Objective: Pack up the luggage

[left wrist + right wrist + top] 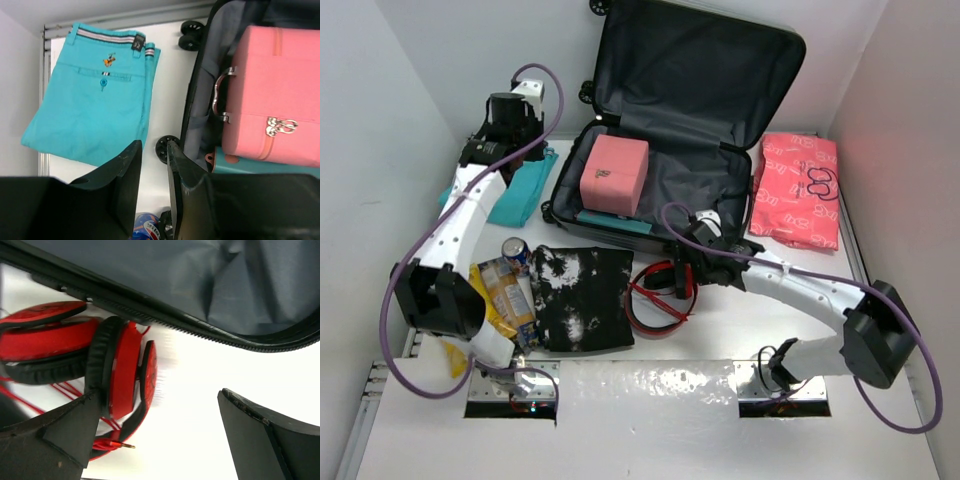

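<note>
luggage [692, 82], long axis seemingly sideways, wheels [588, 92] left

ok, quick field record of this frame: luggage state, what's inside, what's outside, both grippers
luggage: open, lid raised
inside: pink vanity case on a flat teal item
left of case: folded teal shorts
front of case: red headphones, black-and-white shirt, snack bags, can
right of case: pink-red packet
left gripper: above the table between shorts and case, jaws slightly apart, empty
right gripper: wide open at the headphones, nothing gripped
</note>
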{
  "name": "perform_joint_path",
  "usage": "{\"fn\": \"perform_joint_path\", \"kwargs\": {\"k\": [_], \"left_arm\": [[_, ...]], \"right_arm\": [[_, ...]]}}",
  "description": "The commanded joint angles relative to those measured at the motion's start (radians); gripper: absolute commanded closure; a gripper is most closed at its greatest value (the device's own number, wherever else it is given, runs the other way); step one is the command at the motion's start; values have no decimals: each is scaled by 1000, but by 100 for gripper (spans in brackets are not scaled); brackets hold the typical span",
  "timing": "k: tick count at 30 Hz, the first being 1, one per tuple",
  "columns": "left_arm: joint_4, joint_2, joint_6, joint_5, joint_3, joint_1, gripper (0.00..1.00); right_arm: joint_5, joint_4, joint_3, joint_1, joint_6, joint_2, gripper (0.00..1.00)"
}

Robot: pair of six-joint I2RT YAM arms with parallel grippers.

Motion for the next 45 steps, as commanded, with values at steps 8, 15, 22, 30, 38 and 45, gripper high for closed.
{"fn": "perform_joint_path", "kwargs": {"k": [8,15,22,30,38,45], "left_arm": [[52,-113,34,-10,-92,9,74],[63,-122,40,-18,-108,16,74],[60,-118,43,-13,-99,17,74],[58,-124,44,-11,-106,17,74],[63,-128,49,-21,-117,19,74],[68,-122,54,-25,-115,19,74]], "right_arm": [[-124,197,-33,36,8,14,11],[-107,181,-43,50,21,8,9],[36,79,-2,48,57,99,11],[-12,172,3,48,15,132,45],[-24,97,20,48,-1,28,90],[-128,-29,127,48,-48,-78,100]]}}
